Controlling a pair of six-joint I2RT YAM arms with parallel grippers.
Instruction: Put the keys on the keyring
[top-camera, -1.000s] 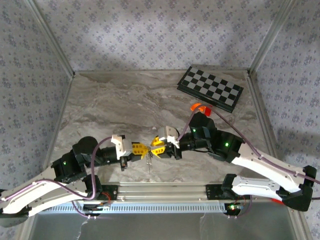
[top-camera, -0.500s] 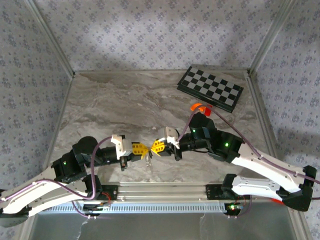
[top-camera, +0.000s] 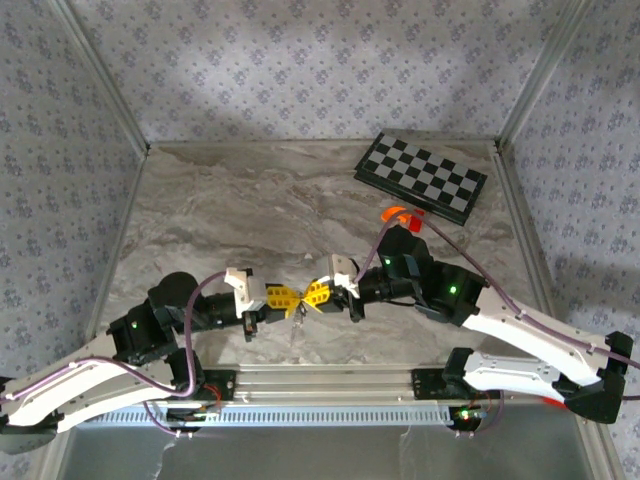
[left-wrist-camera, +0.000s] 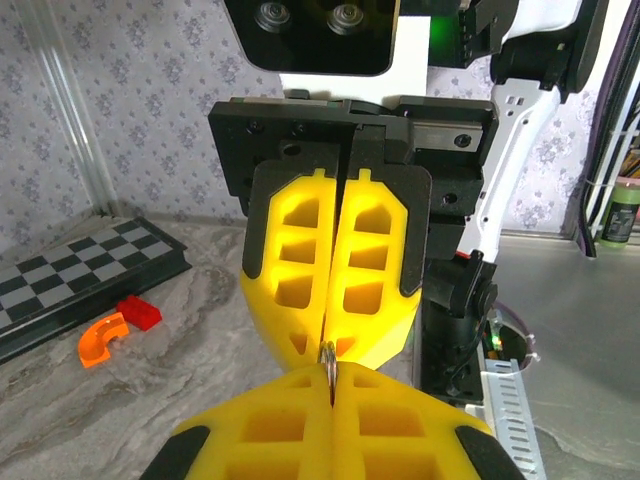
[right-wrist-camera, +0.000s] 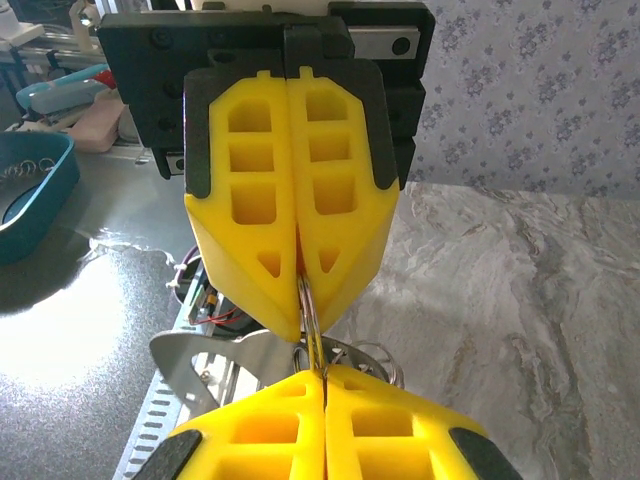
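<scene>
Left gripper (top-camera: 290, 300) and right gripper (top-camera: 310, 297) meet tip to tip high over the near part of the marble table (top-camera: 250, 200), both clamped on the keyring (left-wrist-camera: 328, 356).
Behind them most of the table lies bare up to the chessboard (top-camera: 421, 176) at the far right corner (an orange piece (top-camera: 393, 213) sits just beside its near edge). On the near side room is short, with the metal rail (top-camera: 330, 380) close by the fingertips. From above, the yellow fingers cover the ring, which cannot be made out there. In the wrist views each pair of jaws is pressed flat together, a thin arc of wire showing between the two sets of tips. A silver key (right-wrist-camera: 200, 362) hangs below the ring, its lower part cut off behind the right gripper's own fingers. How many keys it carries cannot be told.
</scene>
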